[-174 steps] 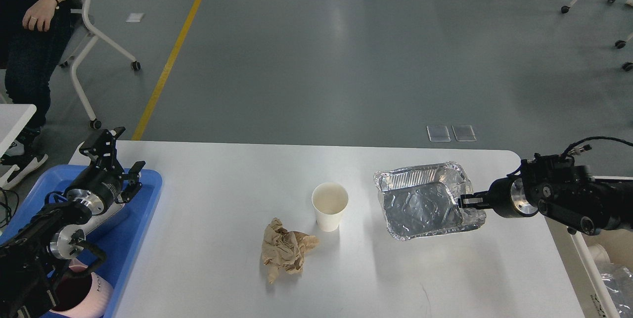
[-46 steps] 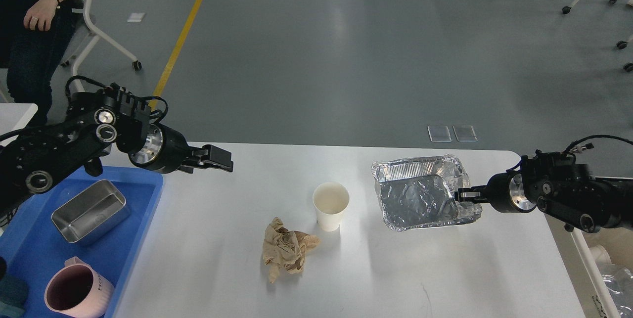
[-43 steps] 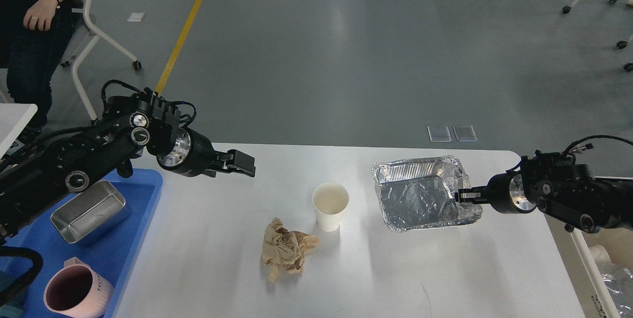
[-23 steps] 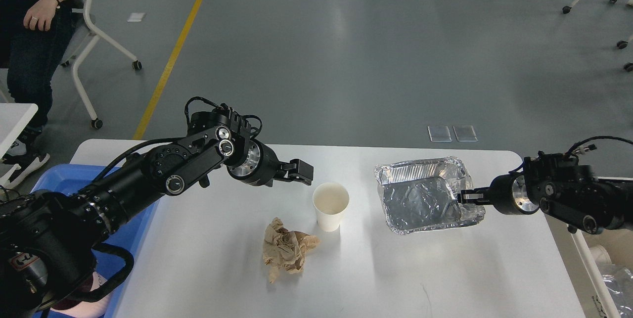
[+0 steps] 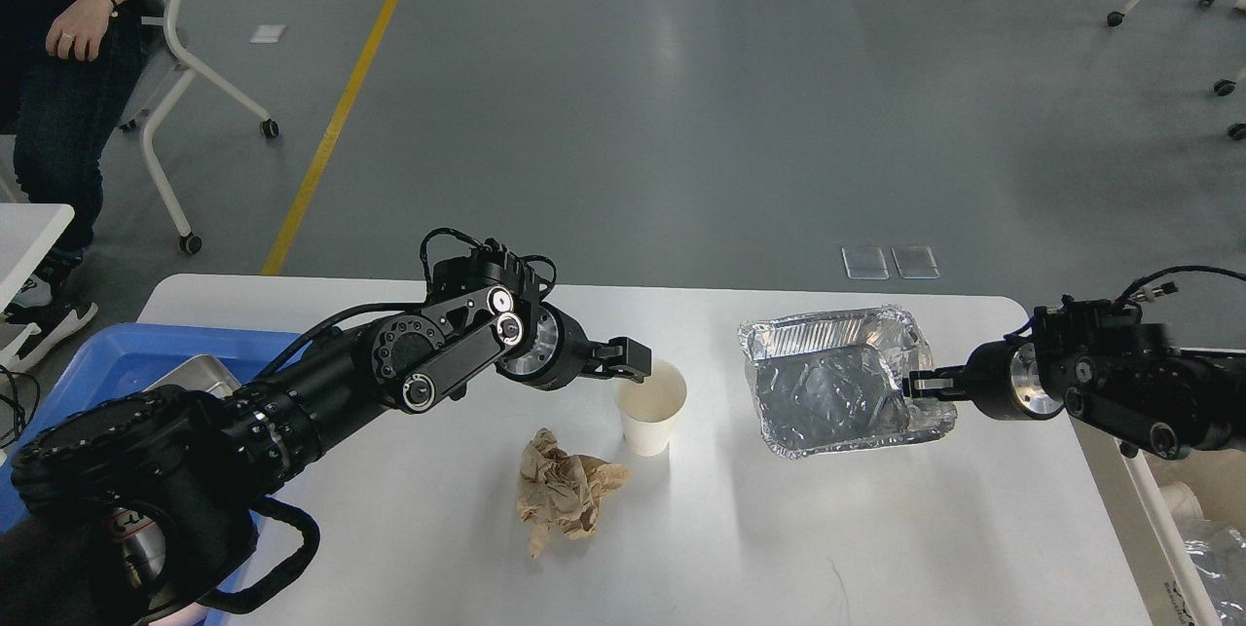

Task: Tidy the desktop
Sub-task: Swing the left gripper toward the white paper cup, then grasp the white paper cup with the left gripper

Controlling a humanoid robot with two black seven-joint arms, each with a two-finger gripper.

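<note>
My left gripper (image 5: 635,360) was right at the paper cup (image 5: 650,406), jaws unclear; right gripper (image 5: 912,385) was clamped on the foil tray (image 5: 837,392). I'd have squeezed gently.

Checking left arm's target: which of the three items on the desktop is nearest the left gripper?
The white paper cup: the left gripper is at its rim. The crumpled brown paper lies nearer the camera, and the foil tray is at the right gripper.

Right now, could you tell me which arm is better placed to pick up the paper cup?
Left. Its tool is right at the cup's rim, while the right tool is shut on the foil tray's edge, farther away.
</note>
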